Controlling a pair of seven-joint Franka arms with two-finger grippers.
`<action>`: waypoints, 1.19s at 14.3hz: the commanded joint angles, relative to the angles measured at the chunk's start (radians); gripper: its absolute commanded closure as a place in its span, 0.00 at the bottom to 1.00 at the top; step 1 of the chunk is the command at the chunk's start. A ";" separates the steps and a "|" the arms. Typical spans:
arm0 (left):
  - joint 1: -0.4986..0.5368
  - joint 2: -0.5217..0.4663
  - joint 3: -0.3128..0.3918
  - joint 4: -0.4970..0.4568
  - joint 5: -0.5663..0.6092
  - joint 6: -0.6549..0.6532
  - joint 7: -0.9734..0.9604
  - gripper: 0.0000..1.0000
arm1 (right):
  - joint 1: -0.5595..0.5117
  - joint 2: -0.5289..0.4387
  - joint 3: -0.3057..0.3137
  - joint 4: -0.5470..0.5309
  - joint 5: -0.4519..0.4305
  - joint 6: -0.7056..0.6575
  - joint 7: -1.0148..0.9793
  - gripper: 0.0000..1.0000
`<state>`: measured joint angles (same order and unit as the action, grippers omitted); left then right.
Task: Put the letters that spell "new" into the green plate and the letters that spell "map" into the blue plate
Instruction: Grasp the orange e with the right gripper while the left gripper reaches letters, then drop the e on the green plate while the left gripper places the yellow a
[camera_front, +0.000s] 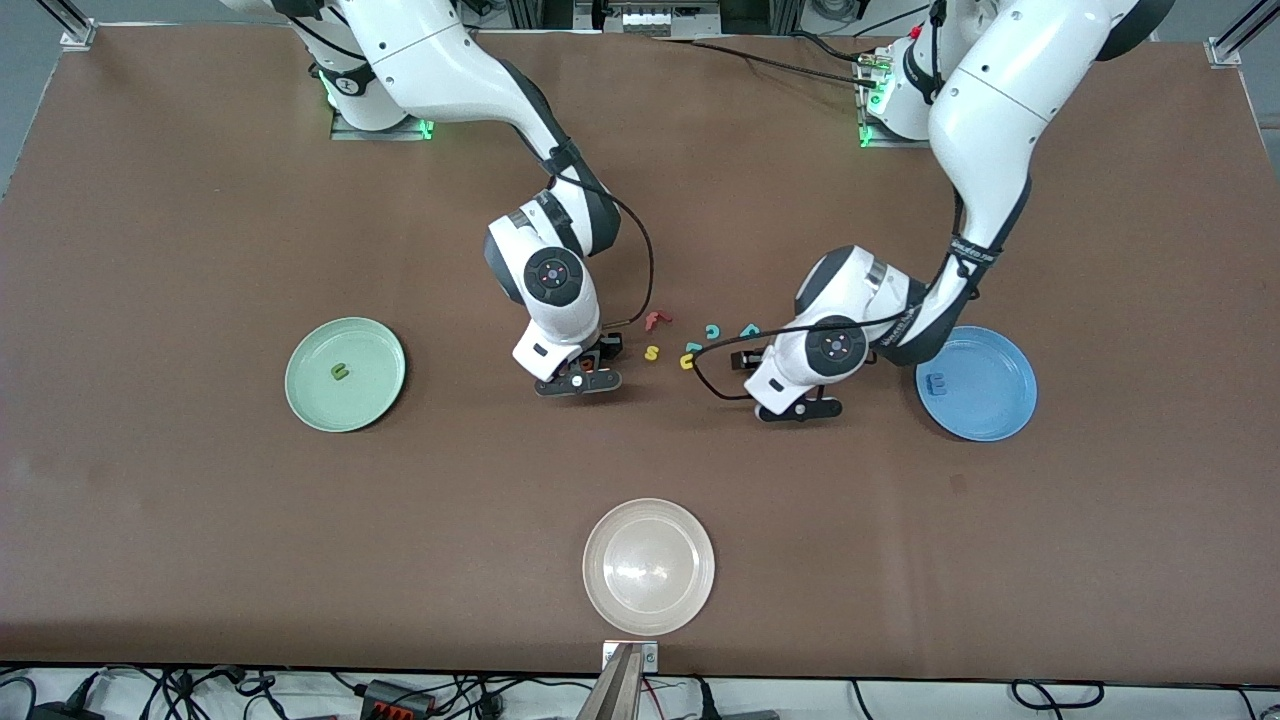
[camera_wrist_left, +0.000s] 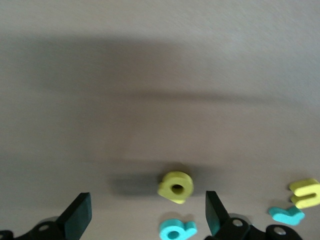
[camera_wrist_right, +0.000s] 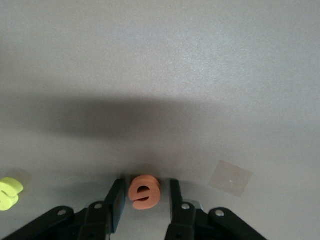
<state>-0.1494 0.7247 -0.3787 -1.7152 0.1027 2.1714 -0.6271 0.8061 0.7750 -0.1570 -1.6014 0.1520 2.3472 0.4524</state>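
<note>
The right claw (camera_wrist_right: 142, 202) straddles the orange e (camera_wrist_right: 144, 191), fingers narrowing but not yet gripping, bound for the green plate (camera_front: 300, 400). The left claw (camera_wrist_left: 145, 217), wide open, hovers by the yellow a (camera_wrist_left: 176, 187).

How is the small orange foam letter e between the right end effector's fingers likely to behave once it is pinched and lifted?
The small orange foam letter e looks thick and matte, so it probably squashes slightly and grips well rather than slipping. Being tiny, it is likely very light. It lies flat between the right end effector fingers, so rolling seems unlikely.
</note>
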 joint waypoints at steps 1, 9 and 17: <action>-0.001 -0.005 0.000 -0.017 0.020 0.037 -0.006 0.05 | 0.005 0.023 -0.003 0.024 0.008 -0.002 0.014 0.56; -0.007 0.013 0.000 -0.015 0.020 0.068 0.033 0.50 | -0.005 0.000 -0.013 0.024 0.008 -0.014 0.006 0.94; 0.017 -0.004 0.003 -0.014 0.020 0.045 0.032 0.71 | -0.216 -0.175 -0.122 0.000 -0.034 -0.353 -0.088 0.95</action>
<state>-0.1505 0.7331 -0.3761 -1.7237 0.1040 2.2197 -0.6037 0.6115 0.6254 -0.2366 -1.5607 0.1407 2.0477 0.4074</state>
